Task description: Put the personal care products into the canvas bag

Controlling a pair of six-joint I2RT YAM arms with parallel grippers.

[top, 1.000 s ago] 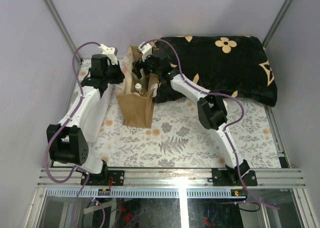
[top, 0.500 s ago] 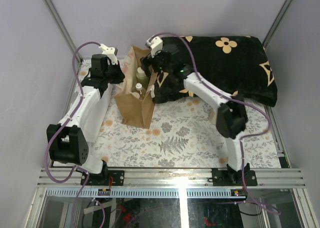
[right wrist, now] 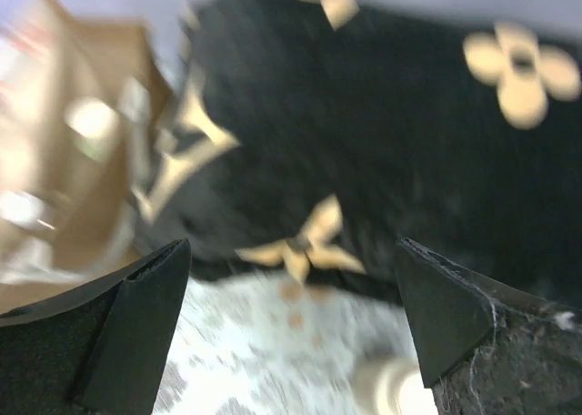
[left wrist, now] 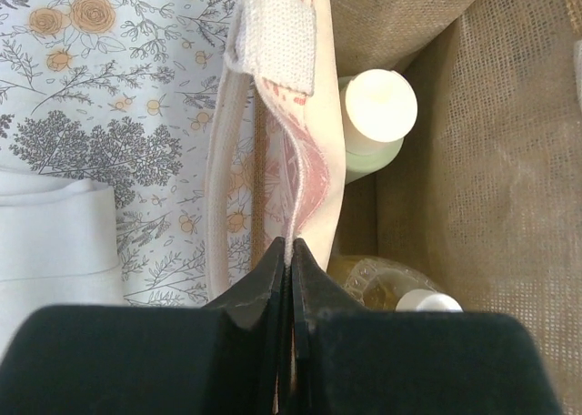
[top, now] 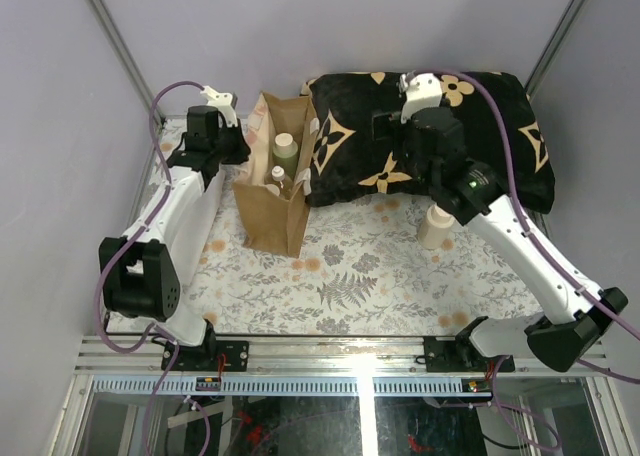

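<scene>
The tan canvas bag (top: pixel 268 201) stands upright left of centre. My left gripper (top: pixel 234 148) is shut on the pale lining of its left rim (left wrist: pixel 309 174), fingertips (left wrist: pixel 277 260) pressed together on the fabric. Inside are a greenish bottle (left wrist: pixel 375 119) with a pale cap and a clear amber bottle (left wrist: pixel 391 283); the greenish bottle (top: pixel 285 149) also shows from above. A cream-beige bottle (top: pixel 437 226) stands on the mat in front of the cushion and appears blurred (right wrist: pixel 391 389) low in the right wrist view. My right gripper (right wrist: pixel 291 244) hangs open and empty over the cushion (top: pixel 390 126).
A big black cushion (top: pixel 480 146) with beige flower marks fills the back right. A white folded cloth (left wrist: pixel 55 228) lies left of the bag under my left arm. The floral mat (top: pixel 350 276) covers the table. Grey walls close in on both sides.
My right arm has lifted out of the bag and swung right over the cushion, jaws opening wide. A greenish bottle now stands in the bag. The left gripper has kept its hold.
</scene>
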